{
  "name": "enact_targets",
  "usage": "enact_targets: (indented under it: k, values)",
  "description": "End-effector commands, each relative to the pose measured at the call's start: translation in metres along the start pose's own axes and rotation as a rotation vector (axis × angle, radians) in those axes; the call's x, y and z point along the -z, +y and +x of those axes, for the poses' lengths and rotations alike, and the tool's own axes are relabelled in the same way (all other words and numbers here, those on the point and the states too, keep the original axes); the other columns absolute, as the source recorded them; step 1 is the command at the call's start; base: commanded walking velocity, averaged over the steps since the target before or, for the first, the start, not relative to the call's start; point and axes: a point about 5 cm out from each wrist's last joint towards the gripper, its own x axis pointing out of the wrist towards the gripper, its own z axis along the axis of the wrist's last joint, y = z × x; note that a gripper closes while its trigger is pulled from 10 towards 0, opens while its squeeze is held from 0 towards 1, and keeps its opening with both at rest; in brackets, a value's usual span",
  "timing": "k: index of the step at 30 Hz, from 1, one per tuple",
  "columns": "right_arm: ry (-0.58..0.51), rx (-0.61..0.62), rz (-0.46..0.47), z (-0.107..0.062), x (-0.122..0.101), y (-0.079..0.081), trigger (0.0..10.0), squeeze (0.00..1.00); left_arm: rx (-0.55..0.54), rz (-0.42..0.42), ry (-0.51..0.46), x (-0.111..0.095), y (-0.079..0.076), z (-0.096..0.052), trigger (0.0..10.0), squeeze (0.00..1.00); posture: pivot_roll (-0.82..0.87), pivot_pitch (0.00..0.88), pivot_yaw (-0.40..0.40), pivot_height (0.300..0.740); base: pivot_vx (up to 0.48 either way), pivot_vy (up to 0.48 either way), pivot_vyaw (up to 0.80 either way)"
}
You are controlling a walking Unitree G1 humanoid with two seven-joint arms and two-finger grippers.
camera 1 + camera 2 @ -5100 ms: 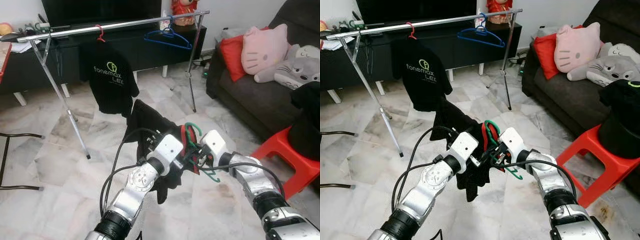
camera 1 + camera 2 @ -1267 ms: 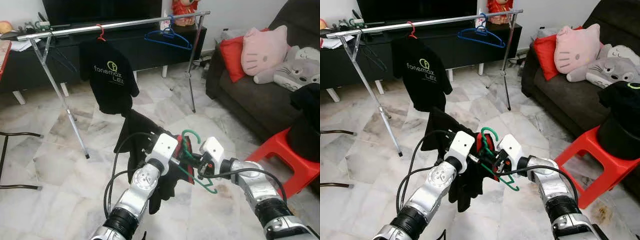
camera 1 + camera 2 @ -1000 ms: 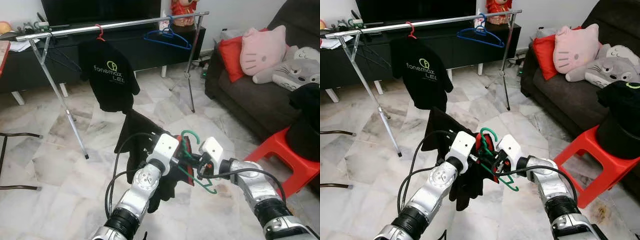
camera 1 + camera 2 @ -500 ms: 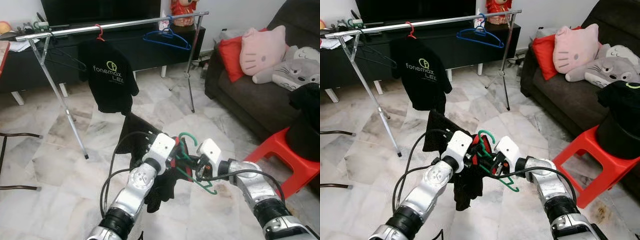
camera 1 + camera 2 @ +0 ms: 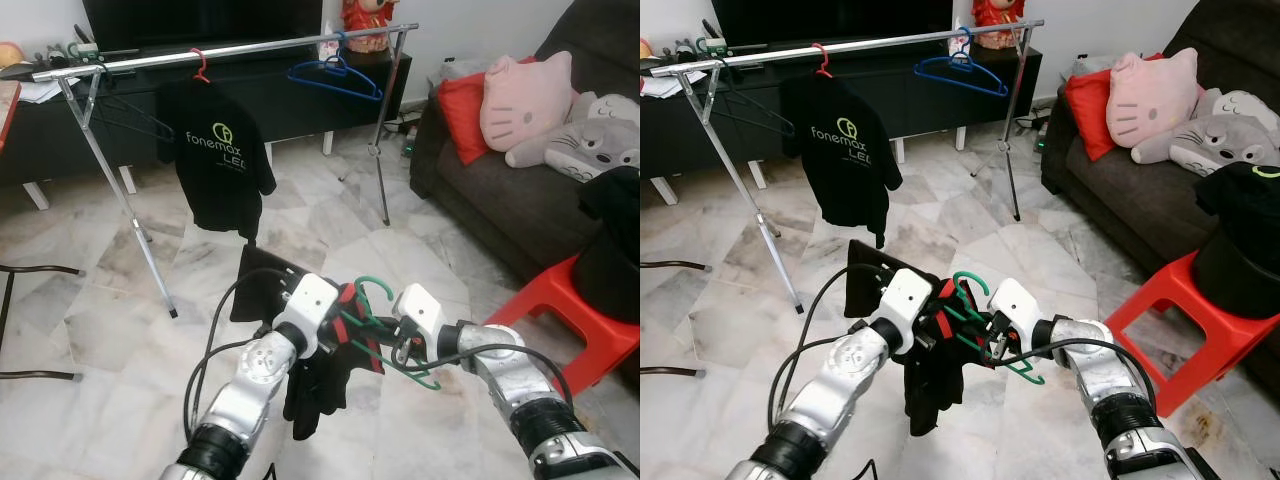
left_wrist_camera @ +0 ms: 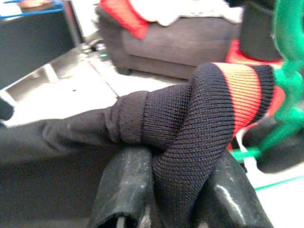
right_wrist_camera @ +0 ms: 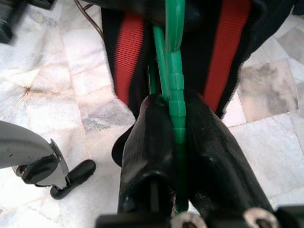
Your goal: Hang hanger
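Left eye view: left gripper (image 5: 335, 325) clamps black garment (image 5: 318, 375) at its red-banded collar (fingertips buried in cloth). Green hanger (image 5: 372, 312) beside it, partly hidden in fabric, pinched by right gripper (image 5: 398, 345). Clothes rail (image 5: 230, 50) stands well behind.

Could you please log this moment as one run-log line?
left claw: shut on black garment | right claw: shut on green hanger | rail: not reached

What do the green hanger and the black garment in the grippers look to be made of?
Green hanger: likely moulded plastic, glossy, with ribbed seams along its stem, pinched in the right gripper. Black garment: knit fabric, matte, with visible ribbed stitches and a red-orange band at the collar, clamped in the left gripper.
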Motion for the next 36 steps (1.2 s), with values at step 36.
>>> enact_targets:
  k: [36]
  values:
    - [0.216,0.265,0.068,-0.021,0.032,-0.023,0.0,0.0,0.263,-0.025,0.166,0.011,-0.014,-0.009,0.0,0.0,-0.06,0.0,-0.095,0.74,0.0,0.0,0.0]
